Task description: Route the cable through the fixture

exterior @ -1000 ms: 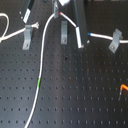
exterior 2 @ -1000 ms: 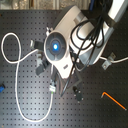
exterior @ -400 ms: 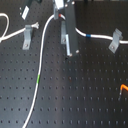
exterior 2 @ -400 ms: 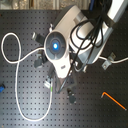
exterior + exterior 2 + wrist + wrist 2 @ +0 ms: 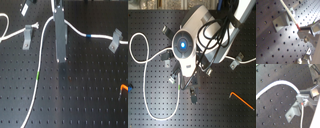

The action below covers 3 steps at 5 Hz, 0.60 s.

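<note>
The surface is a black breadboard (image 5: 90,95) full of holes. The cable (image 5: 42,60) lies on it in a long curve, its green band (image 5: 38,75) below the grey fixture clip (image 5: 27,37) and its blue band (image 5: 88,36) near the other clip (image 5: 116,40). My gripper (image 5: 61,30) grasps the cable between them. I judge routing is underway; next I must lower it into a clip slot.

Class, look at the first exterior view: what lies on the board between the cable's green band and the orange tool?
Only bare perforated board lies between the green band and the orange tool, seen in the first exterior view.
</note>
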{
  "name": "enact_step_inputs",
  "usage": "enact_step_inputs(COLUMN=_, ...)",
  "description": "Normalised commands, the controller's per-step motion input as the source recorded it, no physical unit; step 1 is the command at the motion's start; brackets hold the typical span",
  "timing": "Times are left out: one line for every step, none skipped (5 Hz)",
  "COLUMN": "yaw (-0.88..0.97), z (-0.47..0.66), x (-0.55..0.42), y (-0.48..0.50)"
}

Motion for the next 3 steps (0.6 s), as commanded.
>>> enact_step_inputs(yaw=0.34, z=0.49, x=0.006, y=0.01)
enact_step_inputs(yaw=0.0, z=0.01, x=0.0, y=0.0)
enact_step_inputs(yaw=0.12, z=0.48, x=-0.052, y=0.034)
